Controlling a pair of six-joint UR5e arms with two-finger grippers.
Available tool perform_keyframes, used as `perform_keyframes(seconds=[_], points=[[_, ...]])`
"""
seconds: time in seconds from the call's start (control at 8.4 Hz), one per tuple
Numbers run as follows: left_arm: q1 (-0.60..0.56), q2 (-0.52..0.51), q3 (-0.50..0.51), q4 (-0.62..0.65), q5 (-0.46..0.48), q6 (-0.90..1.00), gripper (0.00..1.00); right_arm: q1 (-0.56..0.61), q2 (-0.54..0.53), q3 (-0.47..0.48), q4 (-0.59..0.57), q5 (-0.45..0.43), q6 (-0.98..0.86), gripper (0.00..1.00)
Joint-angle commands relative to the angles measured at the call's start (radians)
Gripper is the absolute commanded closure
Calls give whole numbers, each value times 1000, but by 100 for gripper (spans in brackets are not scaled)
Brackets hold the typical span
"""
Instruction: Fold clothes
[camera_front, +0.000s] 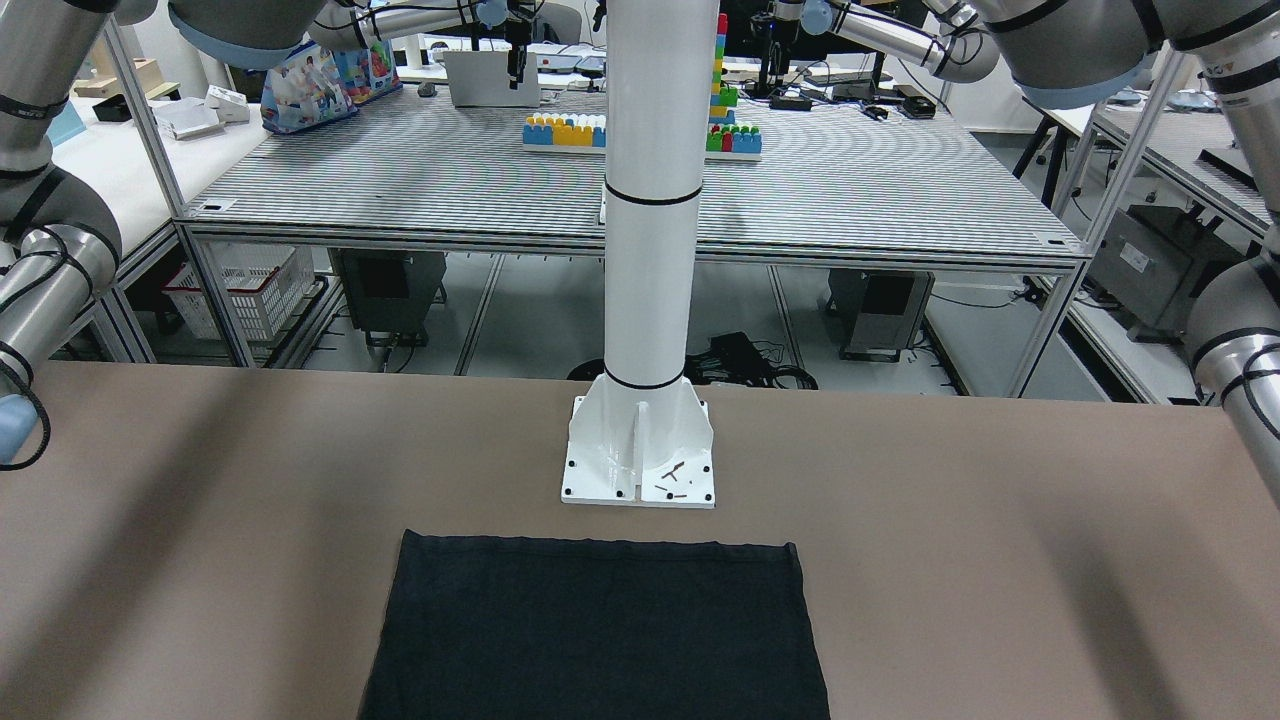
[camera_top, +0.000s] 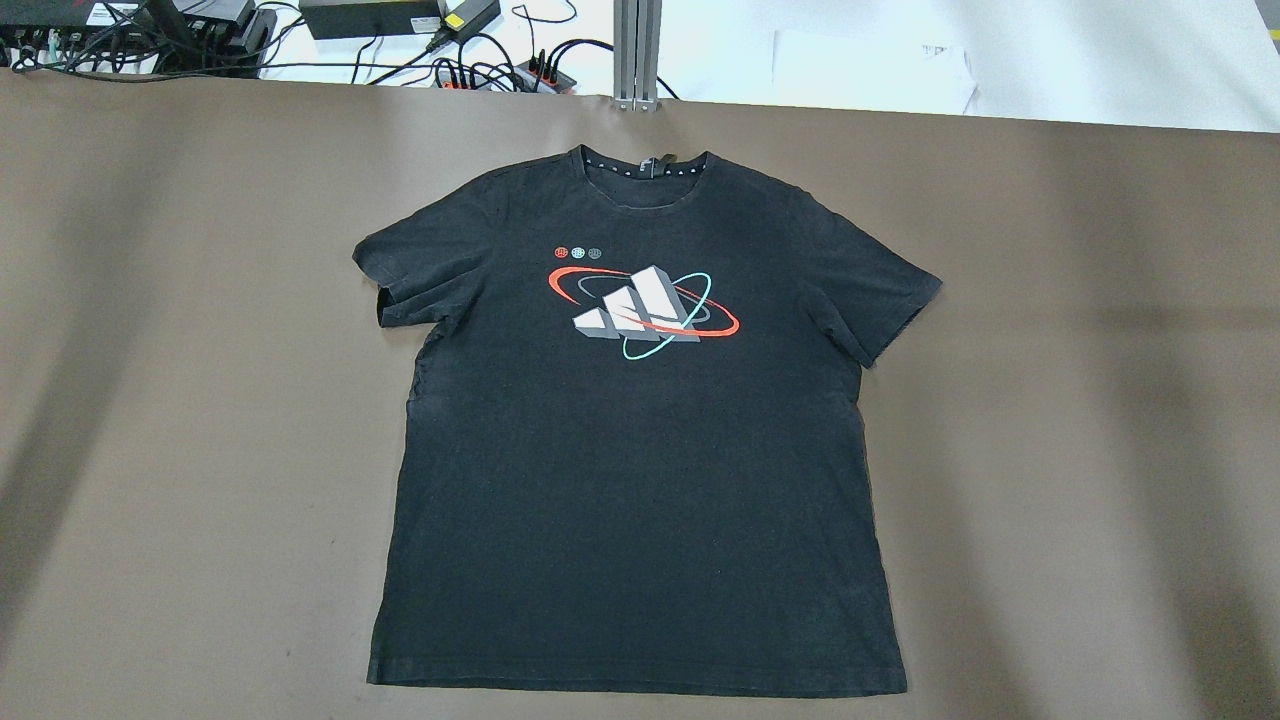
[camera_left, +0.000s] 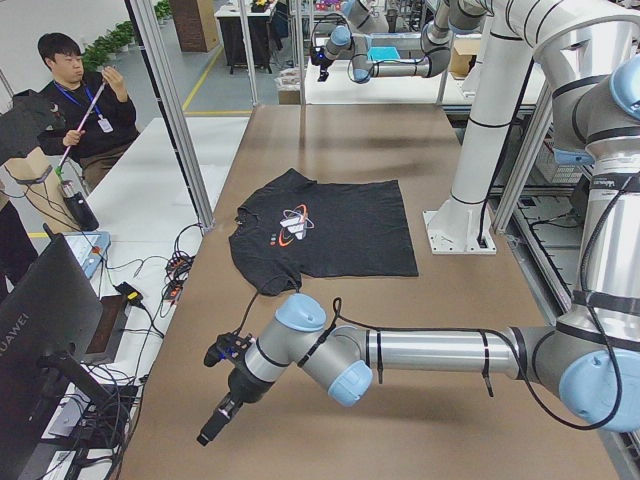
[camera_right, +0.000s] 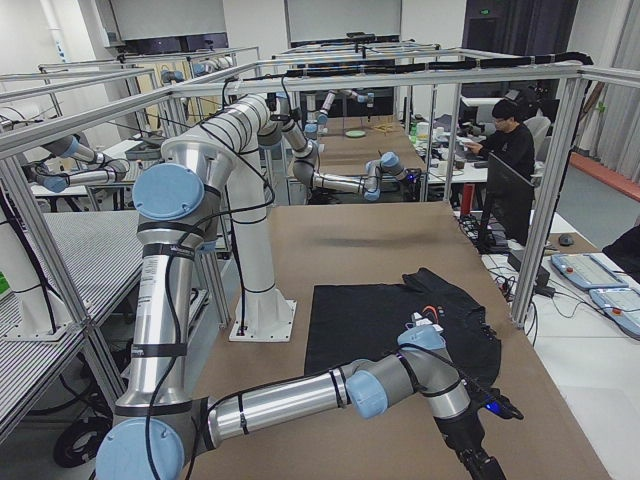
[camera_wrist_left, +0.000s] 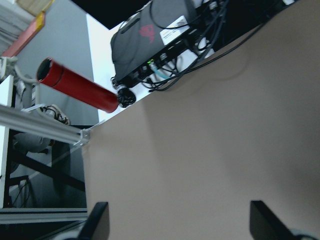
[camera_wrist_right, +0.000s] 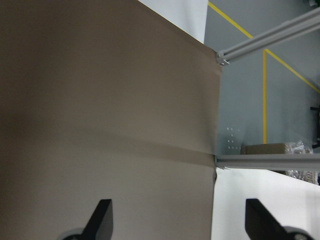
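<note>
The clothes are one black T-shirt (camera_top: 640, 480) with a white, red and teal chest print, lying flat and spread out on the brown table, collar toward the far edge. Its hem (camera_front: 600, 630) lies just in front of the white pillar base (camera_front: 640, 470). My left gripper (camera_wrist_left: 180, 225) is open over bare table near the table's left end (camera_left: 215, 425), well away from the shirt (camera_left: 330, 235). My right gripper (camera_wrist_right: 180, 220) is open too, above the table's right end (camera_right: 480, 460), beside the shirt (camera_right: 390, 320) without touching it. Neither holds anything.
Cables and power bricks (camera_top: 450, 60) line the table's far edge. A red cylinder (camera_wrist_left: 75, 90) lies beyond the table's corner in the left wrist view. One person (camera_left: 75, 100) sits past the operators' side, another (camera_right: 510, 140) at a desk. Aluminium frame posts (camera_top: 637, 50) stand at the far edge.
</note>
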Motion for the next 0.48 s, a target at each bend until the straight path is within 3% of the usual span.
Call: perform_keyframes(seconds=[0.0, 0.36], points=[[66, -158, 147, -1, -103, -25, 0, -152, 94, -72, 28, 8, 170, 6], [181, -266, 200, -2, -186, -222, 0, -293, 167, -227, 184, 8, 368, 6]])
